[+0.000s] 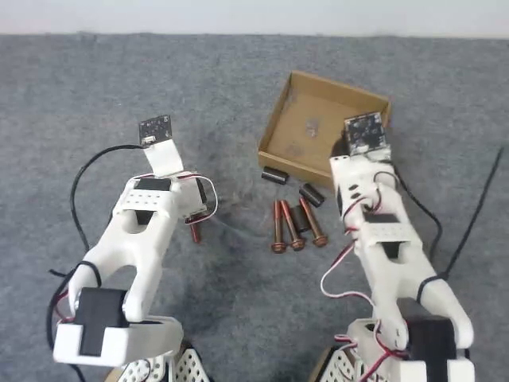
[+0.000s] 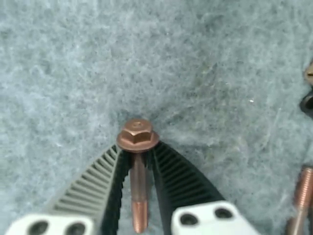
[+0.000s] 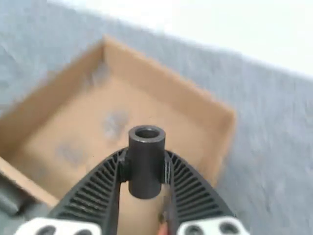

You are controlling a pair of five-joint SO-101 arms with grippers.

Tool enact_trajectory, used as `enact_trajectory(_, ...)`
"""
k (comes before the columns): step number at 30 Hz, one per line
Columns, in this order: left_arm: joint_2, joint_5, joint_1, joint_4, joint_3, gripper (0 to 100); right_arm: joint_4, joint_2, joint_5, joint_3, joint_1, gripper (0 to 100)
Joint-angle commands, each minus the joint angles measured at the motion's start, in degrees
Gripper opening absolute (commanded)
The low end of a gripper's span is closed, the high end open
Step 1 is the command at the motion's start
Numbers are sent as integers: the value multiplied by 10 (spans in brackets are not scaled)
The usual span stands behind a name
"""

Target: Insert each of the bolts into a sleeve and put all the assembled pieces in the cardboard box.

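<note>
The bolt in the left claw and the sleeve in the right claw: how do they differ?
The bolt is copper-coloured; the sleeve is black. The bolt has a hexagonal head on a thin shank; the sleeve is a plain hollow tube. Behind the bolt is grey carpet; behind the sleeve, the cardboard box. Both are gripped, by the left claw and the right claw.

**Colours and patterns.** The felt mat [image 1: 119,79] was mottled grey. The cardboard box [image 1: 274,115], upper centre-right, was tan with pale grey smudges on its floor. The held bolt [image 2: 138,142] and three loose bolts [image 1: 297,224], centre, were coppery brown. The held sleeve [image 3: 146,161] and loose sleeves [image 1: 274,175] were matt black. The left gripper [image 2: 138,149] and right gripper [image 3: 145,155] had black, ribbed fingers [image 2: 172,172] on white bases. The wires [image 1: 326,278] were red and white.
</note>
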Motion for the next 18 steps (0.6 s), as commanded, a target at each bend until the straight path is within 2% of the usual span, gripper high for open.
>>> enact_trajectory(1, -41, -8, -7, -19, -7, 12, -85, -25, 4, 8, -32, 7)
enact_trajectory(7, -41, -8, -7, -19, -7, 12, -103, -20, 4, 6, -70, 9)
enact_trajectory(12, -41, -8, -7, -19, -7, 12, -116, 60, 4, -41, -93, 7)
enact_trajectory(14, -41, -8, -7, -19, -7, 12, -171, 105, 4, -55, -96, 7)
enact_trajectory(18, -41, -8, -7, -19, -7, 12, -372, 198, 4, -58, -106, 7)
